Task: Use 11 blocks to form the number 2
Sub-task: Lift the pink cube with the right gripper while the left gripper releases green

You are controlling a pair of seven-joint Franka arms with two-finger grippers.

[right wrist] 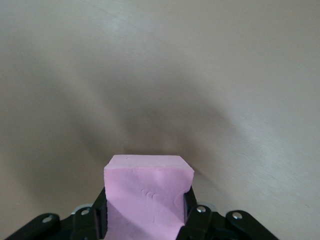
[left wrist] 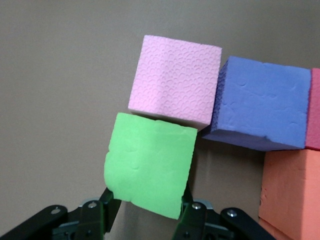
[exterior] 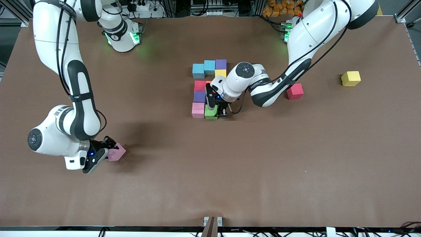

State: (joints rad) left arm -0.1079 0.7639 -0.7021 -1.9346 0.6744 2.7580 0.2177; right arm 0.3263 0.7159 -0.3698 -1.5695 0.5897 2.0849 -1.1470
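Green block [left wrist: 149, 171] gripped by left pincer [exterior: 216, 111] beside pink block [exterior: 198, 110], right pincer [exterior: 104, 152] clamping stray pink block [exterior: 116, 152]

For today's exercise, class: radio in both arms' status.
Left end effector shut on green block, beside the pink one. Right end effector shut on loose pink block. Nothing blocking.

Open table [exterior: 210, 184] nr camera, block cluster [exterior: 199, 96] mid-table leaves passage open
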